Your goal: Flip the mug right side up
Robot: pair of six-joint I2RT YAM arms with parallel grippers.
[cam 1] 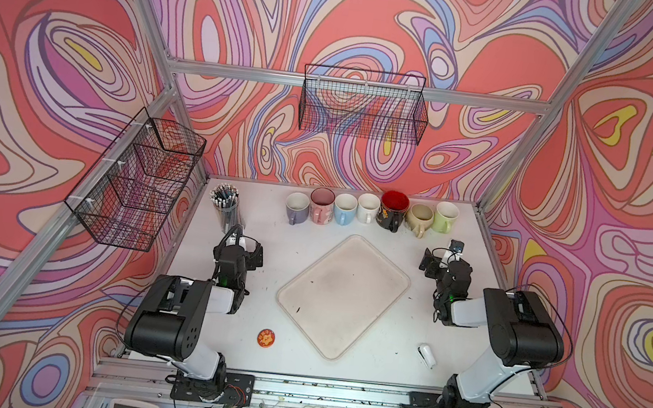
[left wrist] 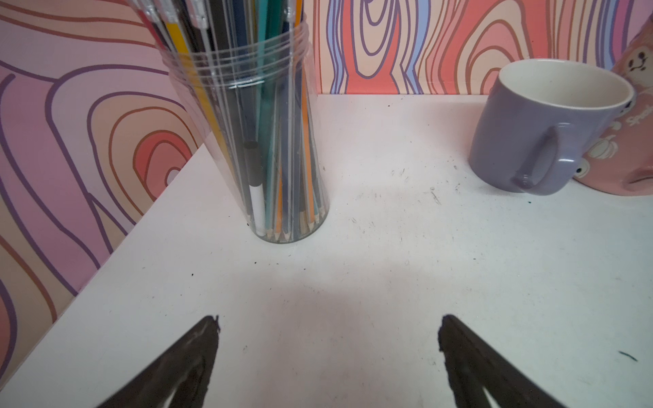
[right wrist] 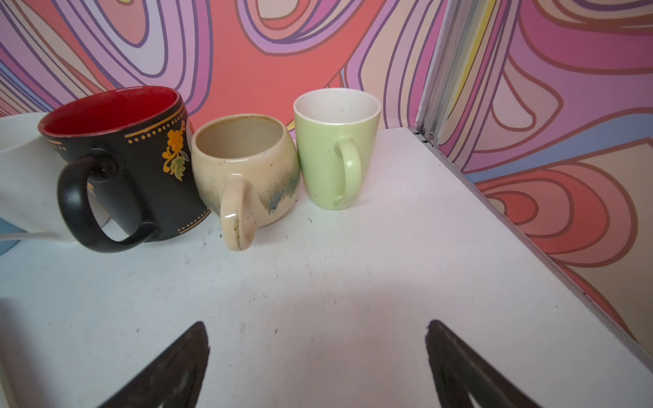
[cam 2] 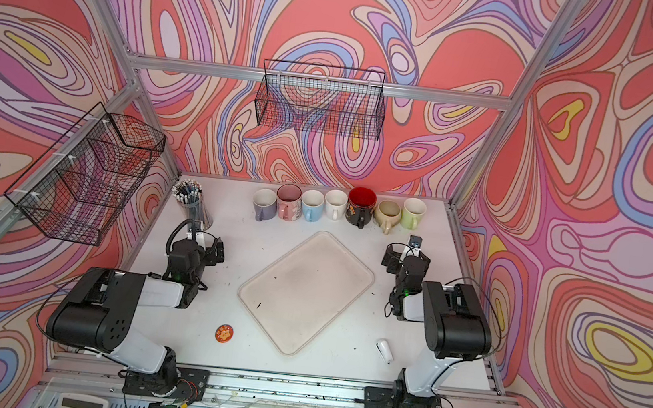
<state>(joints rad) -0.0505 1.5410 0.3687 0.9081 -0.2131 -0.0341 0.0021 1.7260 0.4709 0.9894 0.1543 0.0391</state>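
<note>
Swirl-patterned walls (cam 1: 379, 18) box in my white tabletop (cam 1: 254, 310): left hand (left wrist: 328, 319) and right hand (right wrist: 317, 322) both spread wide, gripping nothing.

From my station I count seven mugs (cam 1: 368, 208) in a row along the far edge, running from the purple mug (cam 1: 297, 206) at the left end to the green mug (cam 1: 445, 217) at the right, each touching or just beside its neighbour; all appear to stand mouth up, though the middle ones I judge only from above. My left hand hangs low over bare tabletop, facing the pen jar (left wrist: 247, 141) and the purple mug. My right hand faces the black mug (right wrist: 134, 166), the beige mug (right wrist: 247, 166) and the green mug, well apart from them. Between the arms lies a pale tray (cam 1: 341, 294), turned cornerwise.
</note>
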